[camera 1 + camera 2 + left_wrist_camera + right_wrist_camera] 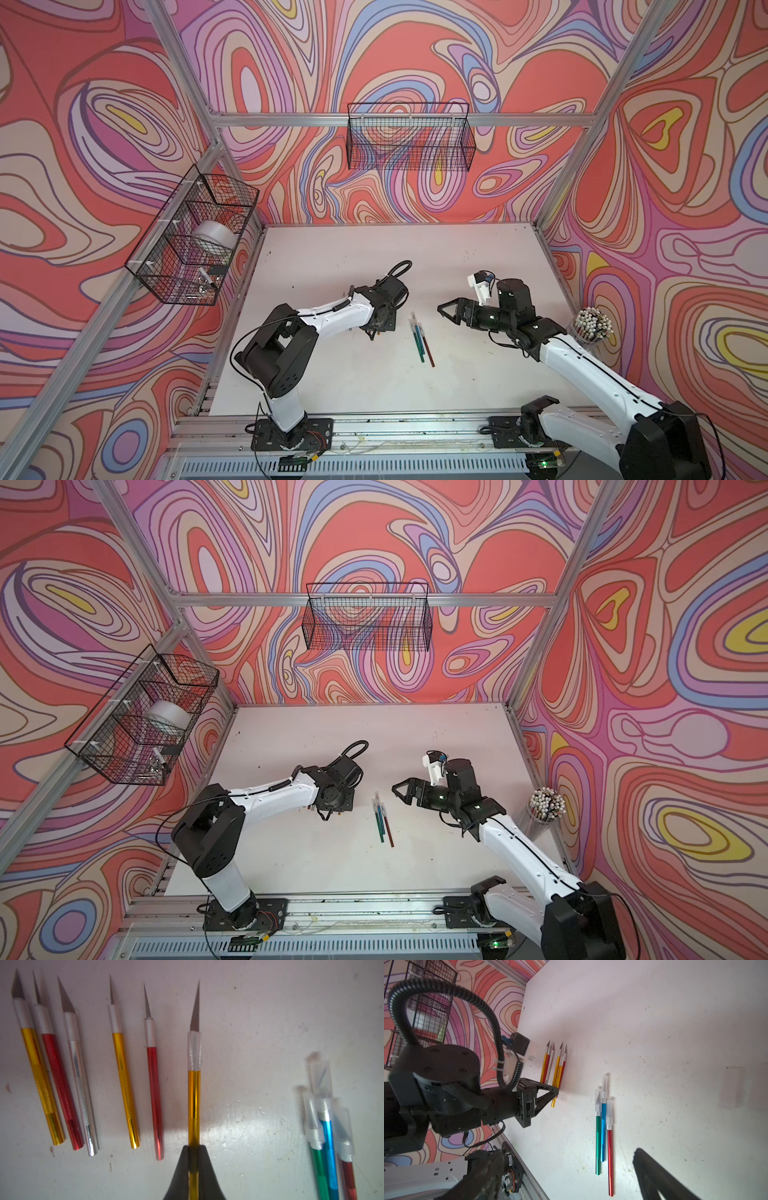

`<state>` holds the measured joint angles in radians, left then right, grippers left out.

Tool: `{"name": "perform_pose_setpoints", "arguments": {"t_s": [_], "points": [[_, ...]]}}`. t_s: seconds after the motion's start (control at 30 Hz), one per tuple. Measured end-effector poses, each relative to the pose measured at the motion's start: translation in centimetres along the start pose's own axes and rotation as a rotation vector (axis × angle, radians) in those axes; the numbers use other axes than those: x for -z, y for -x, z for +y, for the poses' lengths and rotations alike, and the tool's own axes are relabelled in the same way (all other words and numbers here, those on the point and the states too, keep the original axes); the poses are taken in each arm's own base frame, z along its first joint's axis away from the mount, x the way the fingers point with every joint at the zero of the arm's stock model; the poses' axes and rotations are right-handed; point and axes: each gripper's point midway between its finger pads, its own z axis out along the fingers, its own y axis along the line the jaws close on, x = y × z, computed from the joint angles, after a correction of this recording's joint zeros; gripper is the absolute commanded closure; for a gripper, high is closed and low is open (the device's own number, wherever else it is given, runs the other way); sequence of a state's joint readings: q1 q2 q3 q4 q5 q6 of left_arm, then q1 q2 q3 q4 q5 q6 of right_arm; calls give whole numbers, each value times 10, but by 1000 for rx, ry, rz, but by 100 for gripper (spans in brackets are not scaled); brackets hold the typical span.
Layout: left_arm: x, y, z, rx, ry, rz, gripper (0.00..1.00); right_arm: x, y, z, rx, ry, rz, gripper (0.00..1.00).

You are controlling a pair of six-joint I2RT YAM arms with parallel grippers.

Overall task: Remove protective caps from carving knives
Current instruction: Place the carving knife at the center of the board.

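Table: white, scuffed surface that carries all the knives. The left arm and right arm both reach toward its centre. A cup of white-tipped sticks stands at the table's right edge, well apart from the knives.

Left gripper: jaws closed on the handle of a gold knife, gripped toward the tail end. The blade of this knife is bare. Whether the knife touches the table cannot be told.

Right gripper: jaws spread wide with nothing between them. In the right wrist view both fingers show. The gripper is near the capped group and does not touch it.

Bare row: five uncapped knives lie beside the held one, blades pointing the same way. Gold, red and silver lie close together; a second gold and a second red lie singly.

Capped group: a green knife, blue knife and red knife lie bunched side by side between the two grippers.

Caps: one translucent sleeve sits on each blade of the capped group.

A faint whitish block is too blurred to identify.
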<state>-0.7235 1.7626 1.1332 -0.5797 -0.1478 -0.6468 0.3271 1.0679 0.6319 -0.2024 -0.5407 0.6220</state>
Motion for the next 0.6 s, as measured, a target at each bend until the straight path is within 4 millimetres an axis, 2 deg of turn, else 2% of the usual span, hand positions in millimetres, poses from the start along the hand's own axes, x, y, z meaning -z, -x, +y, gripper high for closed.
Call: {"name": "perform_pose_setpoints", "arguments": {"t_s": [0.3, 0.6], "points": [[-10, 4, 5, 7, 27, 10, 100, -8, 1, -4, -26, 9, 5, 1], [-13, 10, 8, 7, 35, 8, 100, -9, -1, -5, -10, 3, 10, 2]]}}
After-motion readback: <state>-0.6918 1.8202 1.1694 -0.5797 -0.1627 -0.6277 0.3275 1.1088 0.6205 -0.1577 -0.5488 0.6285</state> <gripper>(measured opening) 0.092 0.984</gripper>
